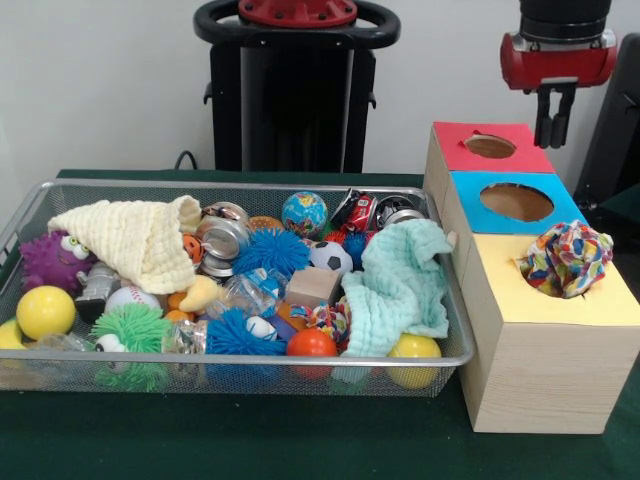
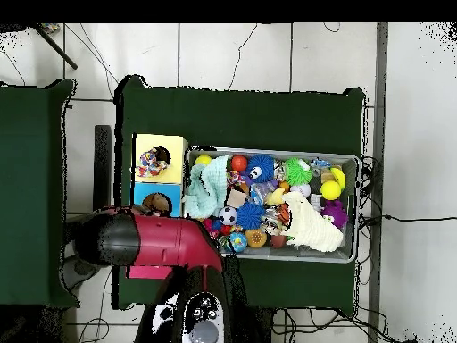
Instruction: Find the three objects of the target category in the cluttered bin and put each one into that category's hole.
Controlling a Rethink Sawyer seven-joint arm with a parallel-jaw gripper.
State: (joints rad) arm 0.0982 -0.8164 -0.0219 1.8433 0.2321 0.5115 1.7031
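Note:
My gripper (image 1: 555, 125) hangs high at the right, to the right of the red box's hole (image 1: 490, 146); nothing shows in it. A multicoloured cloth (image 1: 565, 258) sits bunched in the hole of the yellow box (image 1: 560, 305), also seen from overhead (image 2: 153, 162). Inside the wire bin (image 1: 60, 190), a mint-green cloth (image 1: 400, 285) drapes over the right end and a cream cloth (image 1: 130, 240) lies at the left. The blue box's hole (image 1: 516, 202) is open. In the overhead view the red arm (image 2: 152, 241) covers the red box.
The bin holds several balls, spiky toys, tins, a wooden block (image 1: 312, 286) and a purple toy (image 1: 50, 260). The three boxes stand in a row against the bin's right end. Green cloth covers the table (image 1: 300, 440).

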